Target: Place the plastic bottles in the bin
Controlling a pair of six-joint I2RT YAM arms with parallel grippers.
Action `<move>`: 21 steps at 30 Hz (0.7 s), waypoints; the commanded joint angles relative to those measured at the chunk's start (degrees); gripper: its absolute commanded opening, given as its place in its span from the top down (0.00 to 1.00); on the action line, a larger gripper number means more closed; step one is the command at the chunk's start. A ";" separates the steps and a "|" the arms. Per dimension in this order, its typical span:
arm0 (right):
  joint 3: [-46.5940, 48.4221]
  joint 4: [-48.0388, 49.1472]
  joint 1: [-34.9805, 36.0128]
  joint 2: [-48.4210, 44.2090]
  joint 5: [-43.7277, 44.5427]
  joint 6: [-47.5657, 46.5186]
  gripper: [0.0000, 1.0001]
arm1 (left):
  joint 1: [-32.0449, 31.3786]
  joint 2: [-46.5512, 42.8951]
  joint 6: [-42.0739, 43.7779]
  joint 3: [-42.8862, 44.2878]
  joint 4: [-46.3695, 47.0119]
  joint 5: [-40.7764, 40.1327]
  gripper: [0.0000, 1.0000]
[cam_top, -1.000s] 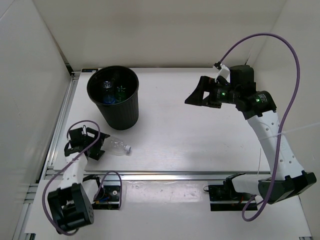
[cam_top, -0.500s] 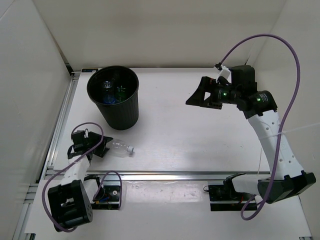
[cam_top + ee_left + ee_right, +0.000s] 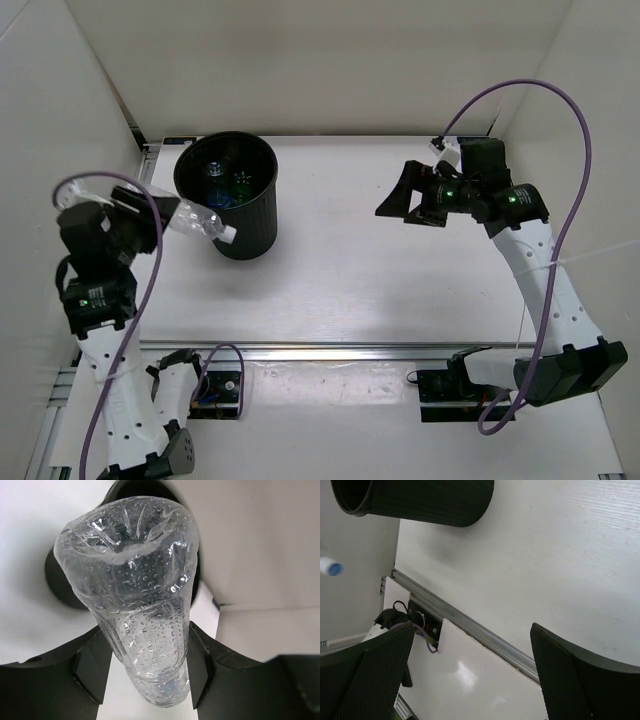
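The plain clear bottle (image 3: pixel 196 224) is off the table, held around its middle in our left gripper (image 3: pixel 158 219). It is tilted with its white cap (image 3: pixel 228 236) pointing down and to the right. From above, the cap end overlaps the near left side of the bin (image 3: pixel 262 215), but we cannot tell whether bottle and bin touch. In the left wrist view the bottle (image 3: pixel 134 580) is beaded with droplets inside. Its dented base faces the camera, and the two black fingers (image 3: pixel 91 669) are clamped against its sides.

The round black bin stands upright at the far left of the table. Inside it we see a green bottle (image 3: pixel 243 181) and a clear bottle (image 3: pixel 214 171) with some blue below it.

Our right gripper (image 3: pixel 396 192) hangs above the far right part of the white table (image 3: pixel 380 290), well apart from the bin, with its jaws spread wide and nothing between them. The right wrist view looks past its gripper (image 3: pixel 472 630) at bare tabletop, with the bin (image 3: pixel 420 500) at the top of the frame and the aluminium rail (image 3: pixel 470 625) running along the table's near edge. A purple cable (image 3: pixel 560 100) loops over the right arm.
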 commanded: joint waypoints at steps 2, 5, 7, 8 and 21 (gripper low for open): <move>0.28 2.17 -0.36 0.19 -1.17 -0.96 0.00 | 0.20 8.86 4.74 17.16 -8.98 -4.76 0.89; 0.81 2.87 -0.36 0.72 -1.70 -0.43 0.00 | -0.41 16.33 6.75 25.37 -5.04 -6.16 0.87; 1.34 3.40 -0.36 1.34 -2.23 0.10 0.00 | -1.11 20.29 7.46 27.59 -0.46 -8.01 0.83; 1.34 3.40 -0.36 2.03 -2.92 0.10 0.00 | -2.42 24.57 8.07 28.82 0.60 -10.02 0.83; 5.37 -3.63 -1.51 2.65 -1.17 0.63 0.00 | -12.63 32.90 7.99 36.84 3.59 -19.08 0.00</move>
